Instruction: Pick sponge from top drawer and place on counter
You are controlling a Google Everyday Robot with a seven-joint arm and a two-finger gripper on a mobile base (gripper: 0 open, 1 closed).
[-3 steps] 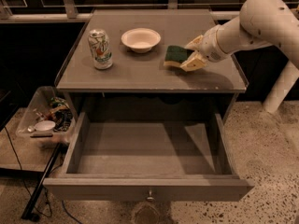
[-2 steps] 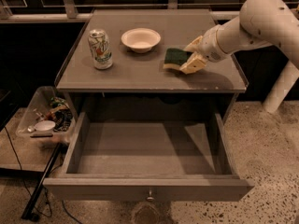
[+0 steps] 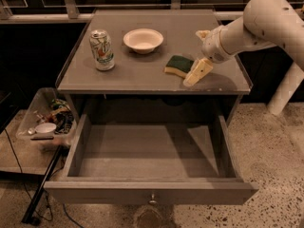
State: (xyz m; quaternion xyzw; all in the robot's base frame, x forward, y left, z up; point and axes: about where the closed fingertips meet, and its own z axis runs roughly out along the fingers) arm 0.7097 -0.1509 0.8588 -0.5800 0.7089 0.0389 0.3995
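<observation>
The sponge [image 3: 179, 65], dark green on top and yellow below, lies flat on the counter [image 3: 137, 77] near its front right. My gripper [image 3: 201, 52] is just right of the sponge, open, with one finger [image 3: 197, 72] beside the sponge's right end and the other further back. The sponge looks free of both fingers. The top drawer [image 3: 152, 192] is pulled fully out below the counter, and its inside shows nothing. Its small knob [image 3: 152, 199] sits at the centre of the front panel.
A drink can [image 3: 101, 50] stands at the counter's left and a white bowl [image 3: 143, 40] sits at the back middle. A clear bin of clutter [image 3: 46, 122] sits on the floor to the left. A white post [image 3: 286, 87] stands at the right.
The fingers have spread apart and the sponge now rests on the counter, a little nearer the front edge. The arm has stayed almost still.
</observation>
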